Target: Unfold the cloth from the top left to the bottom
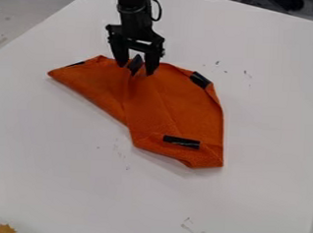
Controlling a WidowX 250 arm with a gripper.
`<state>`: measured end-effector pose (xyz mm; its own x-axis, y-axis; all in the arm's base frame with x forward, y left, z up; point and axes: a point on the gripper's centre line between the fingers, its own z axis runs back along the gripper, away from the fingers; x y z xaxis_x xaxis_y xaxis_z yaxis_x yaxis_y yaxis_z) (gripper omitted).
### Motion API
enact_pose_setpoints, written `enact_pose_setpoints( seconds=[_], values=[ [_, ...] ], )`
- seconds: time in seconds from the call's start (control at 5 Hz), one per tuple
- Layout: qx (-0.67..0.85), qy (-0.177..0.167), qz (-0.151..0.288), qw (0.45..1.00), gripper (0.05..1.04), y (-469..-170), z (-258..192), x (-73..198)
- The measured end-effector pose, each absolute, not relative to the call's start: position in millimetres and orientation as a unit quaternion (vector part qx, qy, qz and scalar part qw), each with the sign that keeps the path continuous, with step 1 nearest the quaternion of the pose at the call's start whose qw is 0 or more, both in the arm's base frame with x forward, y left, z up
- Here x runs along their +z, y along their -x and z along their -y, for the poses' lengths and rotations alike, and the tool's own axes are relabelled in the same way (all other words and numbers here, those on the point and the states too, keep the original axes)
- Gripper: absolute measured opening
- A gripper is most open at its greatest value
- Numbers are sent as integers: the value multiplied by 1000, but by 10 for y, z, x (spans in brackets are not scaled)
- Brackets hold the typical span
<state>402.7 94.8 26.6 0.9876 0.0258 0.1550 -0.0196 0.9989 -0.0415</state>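
The black gripper (135, 68) hangs over the upper part of the orange cloth (173, 104), its two fingers apart. Between them stands a dark, pointed patch (135, 64) at the cloth's upper edge, with a ridge of fabric running down below it. The cloth lies partly folded and creased, with one flap stretching to the upper left and a wider part toward the lower right. Black strips mark its upper right edge (200, 80) and its lower part (182, 141). Whether the fingertips touch the fabric is hard to tell.
The cloth lies on a white table (264, 124) with small dark marks. A yellowish-brown object (4, 229) shows at the bottom left corner. The table's edge runs along the upper left, and dark items stand beyond the far edge at the top right.
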Motion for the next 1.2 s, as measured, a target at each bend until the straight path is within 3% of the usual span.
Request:
enact_pose_setpoints(
  seconds=[0.2,0.6,0.8,1.0,1.2],
  values=[
    [7,27,77,997,950,-4046,-976,188],
    [-7,22,82,996,365,-4108,-993,254],
    [-4,15,82,997,159,-4109,-998,246],
    [6,0,82,997,75,-4045,-976,217],
    [49,-48,97,993,67,-3895,-1049,540]
  ],
)
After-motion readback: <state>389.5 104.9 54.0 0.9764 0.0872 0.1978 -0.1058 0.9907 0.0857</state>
